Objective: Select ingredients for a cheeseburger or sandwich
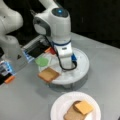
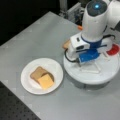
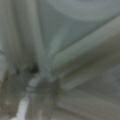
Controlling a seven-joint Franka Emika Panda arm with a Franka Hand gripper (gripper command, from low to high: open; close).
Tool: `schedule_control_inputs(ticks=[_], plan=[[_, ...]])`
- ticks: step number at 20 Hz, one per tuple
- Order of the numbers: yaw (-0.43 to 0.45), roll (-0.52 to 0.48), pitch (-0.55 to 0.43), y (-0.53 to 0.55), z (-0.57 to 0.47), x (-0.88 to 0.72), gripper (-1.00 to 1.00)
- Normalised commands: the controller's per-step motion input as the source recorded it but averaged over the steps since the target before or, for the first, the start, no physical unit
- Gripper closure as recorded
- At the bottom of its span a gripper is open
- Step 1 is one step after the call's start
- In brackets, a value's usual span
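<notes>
On the white plate (image 1: 60, 105) (image 2: 27, 80) lies a tan-brown bread square (image 1: 72, 115) (image 2: 37, 73) with a dark brown patty (image 1: 75, 104) (image 2: 51, 75) and a yellow-orange cheese square (image 1: 83, 107) (image 2: 45, 81) on top. A raised round white tray (image 1: 82, 66) (image 2: 87, 77) carries a second bread square (image 1: 48, 74) (image 2: 66, 44) at its rim, a green leaf (image 1: 42, 61) and a red disc (image 1: 52, 51) (image 2: 113, 49). My gripper (image 1: 67, 67) (image 2: 88, 56) points down onto the tray's middle, mostly hidden under the wrist, with nothing seen in it. The wrist view shows only blurred pale surfaces.
The arm's base (image 1: 11, 50) stands at a front view's left beside a dark box (image 1: 35, 51) and a small orange piece (image 1: 9, 79). Grey tabletop (image 1: 25, 100) (image 2: 37, 37) surrounds plate and tray. A dark perforated strip (image 2: 15, 110) borders the table.
</notes>
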Motion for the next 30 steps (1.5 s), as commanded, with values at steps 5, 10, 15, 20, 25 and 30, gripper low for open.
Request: schedule_control_inputs(ticks=[5,10,15,20,25,30], plan=[[0.209,0.247,-0.067,-0.20,0.01,-0.17,-1.00],[-0.028,0.191,-0.052,-0.16,0.01,-0.16,-1.00],[-0.134,0.167,-0.031,-0.13,0.08,-0.15,-1.00],[-0.297,0.136,-0.022,-0.08,0.30,-0.16,-1.00],[-0.295,0.095,0.032,0.04,0.44,-0.14,-1.00],[-0.271,0.052,0.061,0.12,0.36,-0.02,-1.00]])
